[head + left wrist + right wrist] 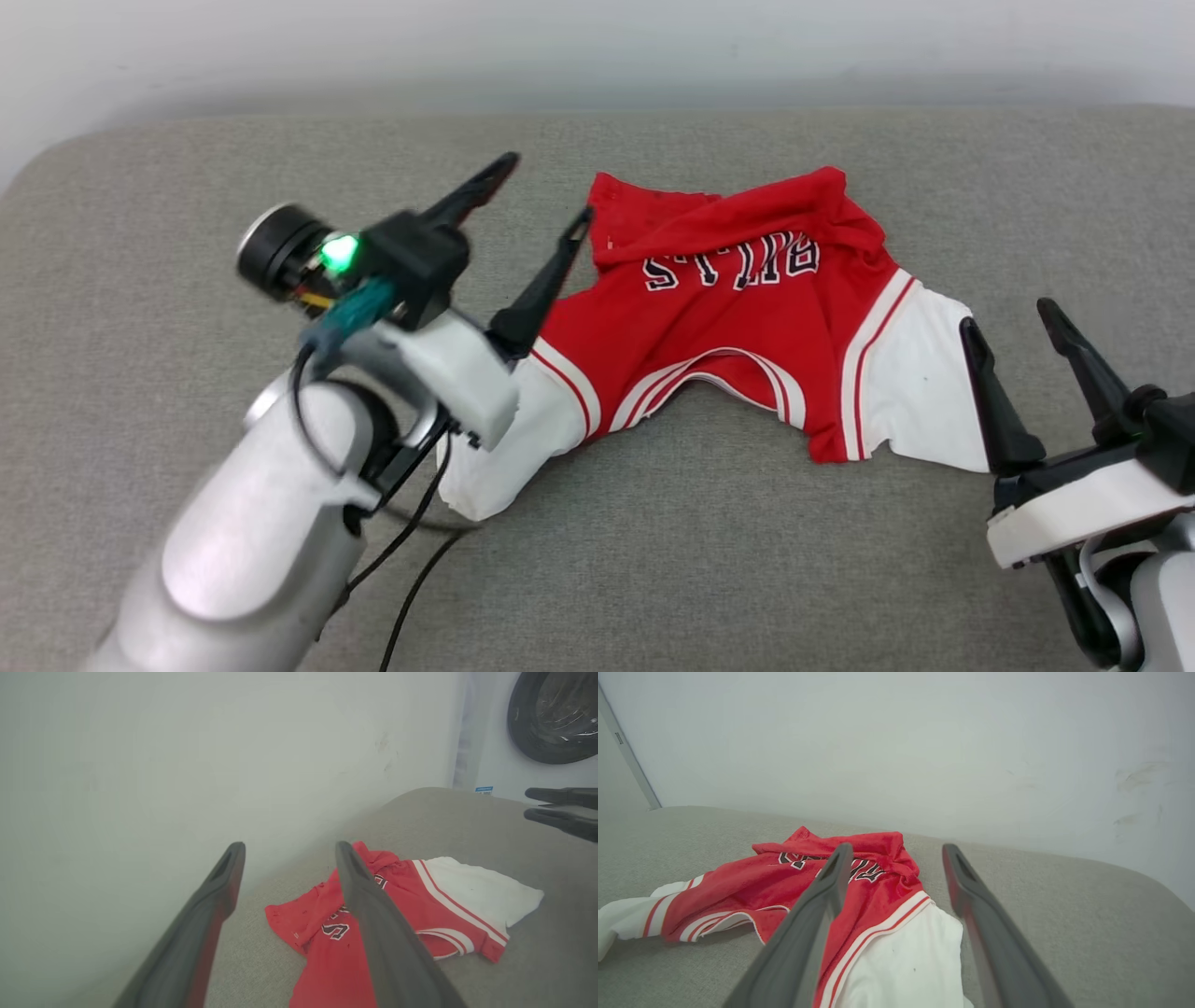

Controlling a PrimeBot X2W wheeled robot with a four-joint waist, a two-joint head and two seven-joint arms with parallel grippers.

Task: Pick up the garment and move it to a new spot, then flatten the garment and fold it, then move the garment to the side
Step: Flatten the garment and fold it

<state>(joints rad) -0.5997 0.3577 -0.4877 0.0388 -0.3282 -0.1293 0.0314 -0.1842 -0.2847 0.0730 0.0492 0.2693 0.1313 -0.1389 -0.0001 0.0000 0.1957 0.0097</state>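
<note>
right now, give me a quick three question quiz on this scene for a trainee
1. True or false: the left pincer is shut on the garment.
2. How does the garment lie? A) spread flat B) crumpled and uneven C) folded in a neat square
3. Fill in: the part of the garment nearest the right pincer is a white ____.
Key: 1 false, both pincers stand open and hold nothing. 2 B. 3 sleeve.

The left arm [266,523] covers part of one white sleeve of the garment [747,327].
</note>
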